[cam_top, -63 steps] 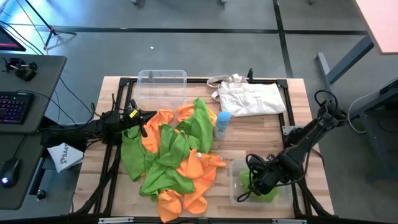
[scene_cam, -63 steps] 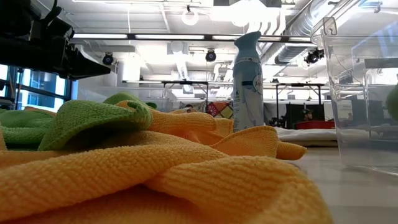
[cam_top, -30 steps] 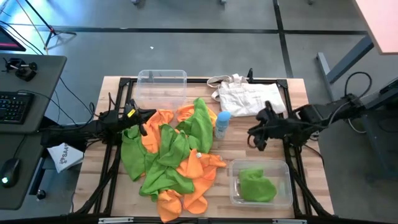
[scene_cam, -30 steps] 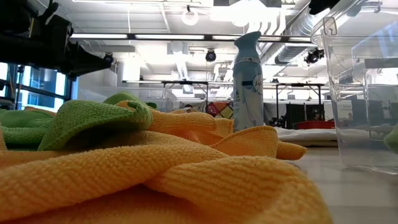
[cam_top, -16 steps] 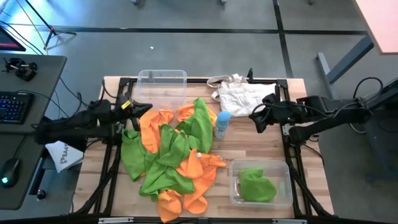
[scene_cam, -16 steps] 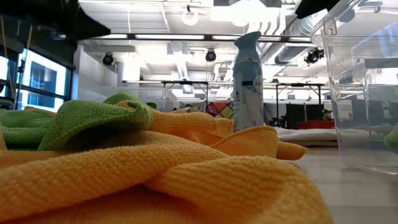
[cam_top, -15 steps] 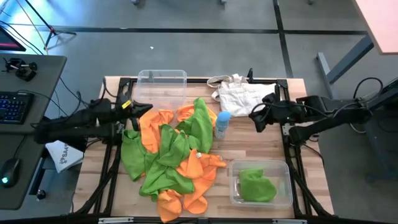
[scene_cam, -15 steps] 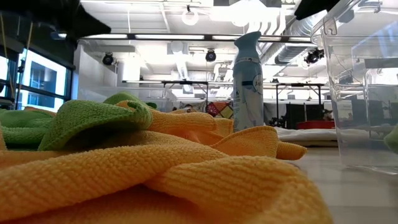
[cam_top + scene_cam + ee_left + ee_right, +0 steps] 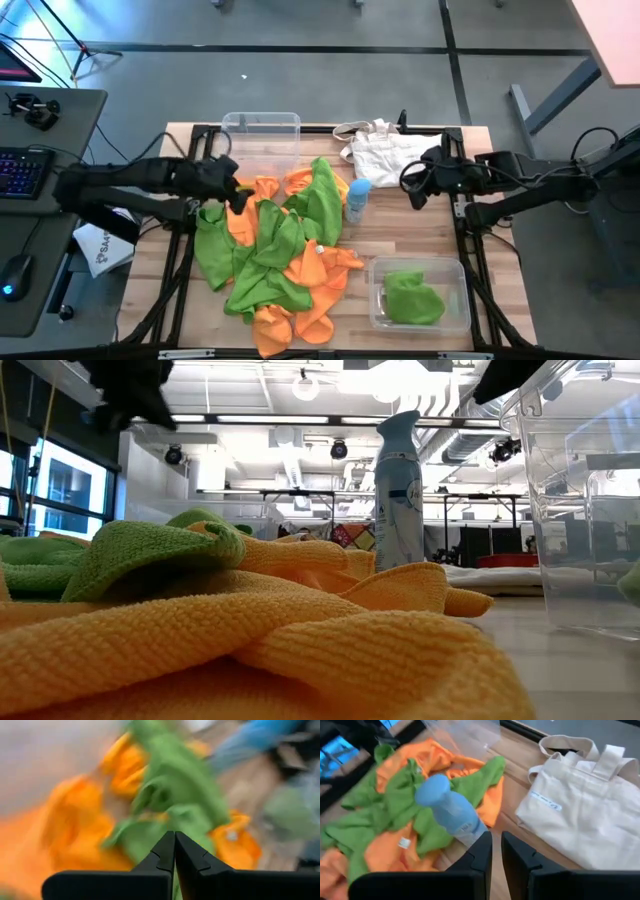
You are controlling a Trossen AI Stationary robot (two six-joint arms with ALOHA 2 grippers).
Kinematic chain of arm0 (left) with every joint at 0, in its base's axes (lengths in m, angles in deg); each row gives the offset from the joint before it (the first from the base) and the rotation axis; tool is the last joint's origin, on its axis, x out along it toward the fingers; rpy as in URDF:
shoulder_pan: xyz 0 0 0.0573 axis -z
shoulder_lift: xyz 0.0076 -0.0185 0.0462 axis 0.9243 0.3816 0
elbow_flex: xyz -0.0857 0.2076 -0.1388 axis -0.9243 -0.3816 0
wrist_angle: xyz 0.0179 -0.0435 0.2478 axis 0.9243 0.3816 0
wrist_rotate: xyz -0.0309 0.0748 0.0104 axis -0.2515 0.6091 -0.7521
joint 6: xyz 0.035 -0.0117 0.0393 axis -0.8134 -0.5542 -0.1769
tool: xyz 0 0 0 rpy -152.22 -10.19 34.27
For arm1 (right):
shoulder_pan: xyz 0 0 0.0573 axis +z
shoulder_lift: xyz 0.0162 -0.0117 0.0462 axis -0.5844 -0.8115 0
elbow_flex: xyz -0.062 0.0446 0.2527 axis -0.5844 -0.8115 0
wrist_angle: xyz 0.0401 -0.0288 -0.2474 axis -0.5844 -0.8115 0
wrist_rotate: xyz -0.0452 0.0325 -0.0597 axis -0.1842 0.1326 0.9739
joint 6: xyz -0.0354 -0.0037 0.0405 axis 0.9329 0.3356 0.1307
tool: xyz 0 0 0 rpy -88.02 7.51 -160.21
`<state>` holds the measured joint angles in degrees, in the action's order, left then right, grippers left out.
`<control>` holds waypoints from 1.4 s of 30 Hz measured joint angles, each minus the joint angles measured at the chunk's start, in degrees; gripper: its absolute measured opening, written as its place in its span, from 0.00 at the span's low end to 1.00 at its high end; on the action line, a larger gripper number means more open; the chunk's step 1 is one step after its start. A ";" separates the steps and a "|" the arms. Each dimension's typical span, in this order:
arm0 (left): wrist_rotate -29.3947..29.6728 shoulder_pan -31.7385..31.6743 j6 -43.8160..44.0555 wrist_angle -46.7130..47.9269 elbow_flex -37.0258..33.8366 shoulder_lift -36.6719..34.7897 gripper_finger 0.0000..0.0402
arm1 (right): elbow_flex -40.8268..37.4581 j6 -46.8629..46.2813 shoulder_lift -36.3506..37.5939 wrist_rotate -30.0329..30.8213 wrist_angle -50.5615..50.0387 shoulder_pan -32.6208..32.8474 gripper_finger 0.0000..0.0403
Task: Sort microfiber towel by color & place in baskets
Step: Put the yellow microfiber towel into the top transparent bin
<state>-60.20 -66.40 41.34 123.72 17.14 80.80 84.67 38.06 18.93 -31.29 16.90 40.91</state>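
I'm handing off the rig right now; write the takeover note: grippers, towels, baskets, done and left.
Left gripper: shut, empty, over the pile's far-left edge.
Right gripper: jaws nearly closed, empty, above bare table between the blue bottle and the white tote.
Towels: mixed orange and green pile mid-table.
Baskets: near-right basket holds one green towel; far basket holds none.
Done: one green towel sorted.
Left: the whole pile, orange presumably to the far basket.
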 joint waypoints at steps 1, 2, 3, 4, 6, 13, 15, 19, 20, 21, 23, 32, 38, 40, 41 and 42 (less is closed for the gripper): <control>0.70 0.81 4.88 2.78 0.18 0.88 0.00 | 0.00 0.69 0.00 -0.03 -0.82 0.00 0.08; 0.95 1.52 9.57 5.11 0.17 1.58 0.00 | 0.00 1.24 0.00 -0.05 -1.69 0.00 0.08; 0.87 2.07 13.92 7.09 0.14 2.20 0.00 | 0.00 1.66 0.00 -0.04 -2.65 0.00 0.08; 0.61 2.54 17.86 8.65 -0.09 2.73 0.00 | 0.00 1.97 0.00 -0.04 -3.62 0.00 0.08; -1.04 2.92 23.74 10.75 -0.92 3.58 0.00 | 0.00 2.33 0.00 -0.04 -5.74 0.00 0.08; -3.26 2.87 25.33 9.00 -4.03 6.61 0.02 | 0.00 3.57 0.00 -0.04 -10.89 0.00 0.08; -2.12 2.87 23.69 8.78 -4.93 7.71 0.03 | 0.00 4.36 0.00 -0.06 -11.26 0.00 0.08; -3.53 2.43 24.13 9.21 -6.40 10.38 0.09 | 0.00 5.96 0.00 -0.05 -11.22 0.00 0.08; -4.02 2.27 24.38 9.21 -6.43 11.02 0.11 | 0.00 6.10 0.00 -0.05 -11.22 0.00 0.08; -4.61 2.19 25.04 9.18 -6.43 11.70 0.14 | 0.00 6.10 0.00 -0.06 -11.22 0.00 0.08; -5.01 2.19 25.69 9.20 -6.47 12.96 0.20 | 0.00 6.12 0.00 -0.05 -11.21 0.00 0.08; -8.27 1.50 34.83 15.02 -6.47 15.50 0.38 | 0.00 6.62 0.00 -0.06 -11.20 0.00 0.08; -8.29 1.45 37.56 18.90 -6.47 15.43 0.36 | 0.00 6.60 0.00 -0.06 -11.20 0.00 0.08; -8.20 1.43 37.61 18.30 -6.47 15.45 0.36 | 0.00 6.57 0.00 -0.06 -11.20 0.00 0.08; -8.04 1.43 37.69 18.40 -6.50 15.45 0.36 | 0.00 6.42 0.00 -0.06 -11.20 0.00 0.08; -7.80 1.43 37.80 18.22 -6.71 15.47 0.36 | 0.00 6.05 0.00 -0.06 -11.20 0.00 0.08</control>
<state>-68.01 -64.98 79.14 141.93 10.42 96.27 84.67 44.12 18.93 -31.35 5.70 40.91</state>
